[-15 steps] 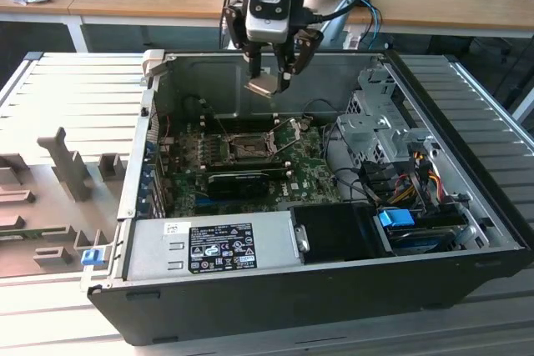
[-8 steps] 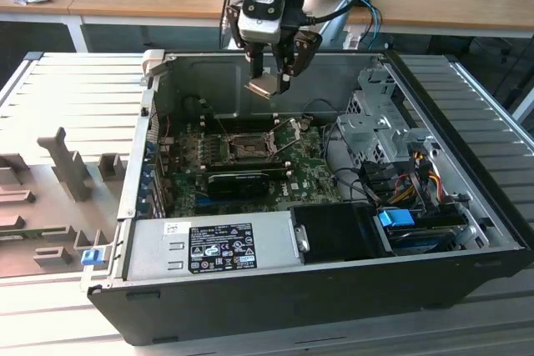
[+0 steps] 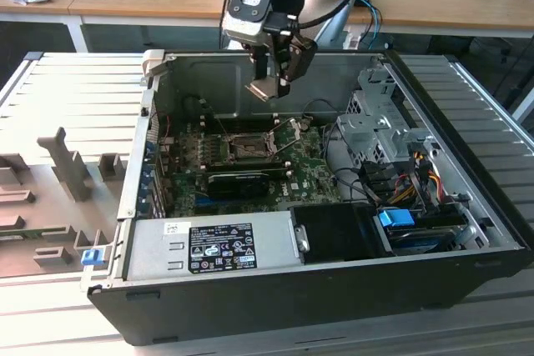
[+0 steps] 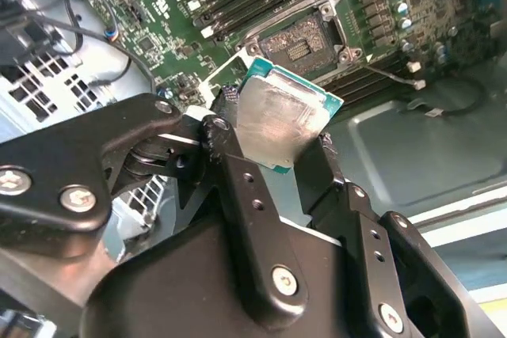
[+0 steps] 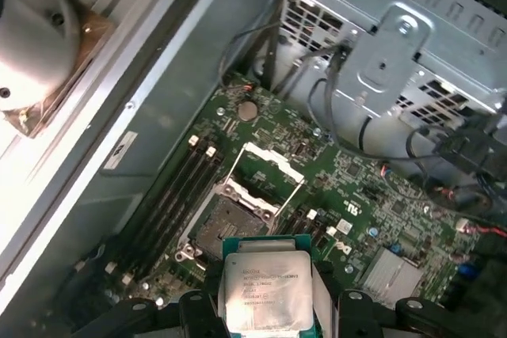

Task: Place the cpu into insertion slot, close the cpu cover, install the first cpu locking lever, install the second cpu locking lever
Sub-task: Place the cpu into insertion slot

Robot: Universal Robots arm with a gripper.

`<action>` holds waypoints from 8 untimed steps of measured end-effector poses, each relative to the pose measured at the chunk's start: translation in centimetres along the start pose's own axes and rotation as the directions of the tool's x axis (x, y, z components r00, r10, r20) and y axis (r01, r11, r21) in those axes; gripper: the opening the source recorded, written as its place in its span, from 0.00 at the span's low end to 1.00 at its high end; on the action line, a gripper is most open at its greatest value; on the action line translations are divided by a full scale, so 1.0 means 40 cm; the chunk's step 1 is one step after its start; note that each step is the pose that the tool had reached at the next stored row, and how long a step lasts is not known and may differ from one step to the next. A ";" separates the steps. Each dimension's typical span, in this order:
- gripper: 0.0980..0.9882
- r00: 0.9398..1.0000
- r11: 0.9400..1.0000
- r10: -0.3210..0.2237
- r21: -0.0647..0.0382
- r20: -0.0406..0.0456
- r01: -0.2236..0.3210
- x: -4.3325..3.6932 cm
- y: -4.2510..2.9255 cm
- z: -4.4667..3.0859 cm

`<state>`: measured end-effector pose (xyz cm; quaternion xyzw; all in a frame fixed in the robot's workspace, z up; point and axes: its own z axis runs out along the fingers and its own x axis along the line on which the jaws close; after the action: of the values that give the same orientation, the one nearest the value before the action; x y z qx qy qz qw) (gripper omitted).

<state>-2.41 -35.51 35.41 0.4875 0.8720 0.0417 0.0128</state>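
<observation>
My gripper (image 3: 271, 82) hangs above the open computer case, shut on the cpu (image 3: 265, 89). In both wrist views the cpu (image 4: 281, 120) (image 5: 265, 290) is a silver-topped square chip with a green edge, pinched by its sides between the black fingers (image 4: 238, 172) (image 5: 194, 306). Below it on the green board lies the insertion slot (image 3: 246, 148) (image 4: 305, 41) (image 5: 222, 225), dark-centred, bare and uncovered. The cpu cover (image 5: 268, 168) (image 3: 288, 127) stands swung up at the slot's right edge. The chip is held clear above the board, a little off to one side of the slot.
A long black card (image 3: 242, 181) lies just in front of the slot. The grey power supply (image 3: 221, 243), a silver drive cage (image 3: 375, 114) (image 5: 396, 45) and bundled cables (image 3: 400, 181) crowd the case. Memory slots (image 5: 170, 195) flank the socket. Grey fixtures (image 3: 67, 164) stand at the exterior view's left.
</observation>
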 end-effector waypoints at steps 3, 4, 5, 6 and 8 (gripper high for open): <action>0.48 0.998 0.998 0.055 -0.001 0.005 -0.055 0.000 0.000 0.004; 0.48 0.997 0.997 0.074 -0.002 0.006 -0.074 0.000 0.000 0.005; 0.48 0.996 0.996 0.087 -0.002 0.007 -0.087 0.000 -0.001 0.007; 0.48 0.995 0.995 0.099 -0.002 0.008 -0.099 0.000 -0.001 0.008; 0.48 0.992 0.992 0.124 -0.003 0.010 -0.124 0.000 -0.001 0.013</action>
<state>-2.41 -35.51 34.88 0.5409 0.8399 0.0409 0.0154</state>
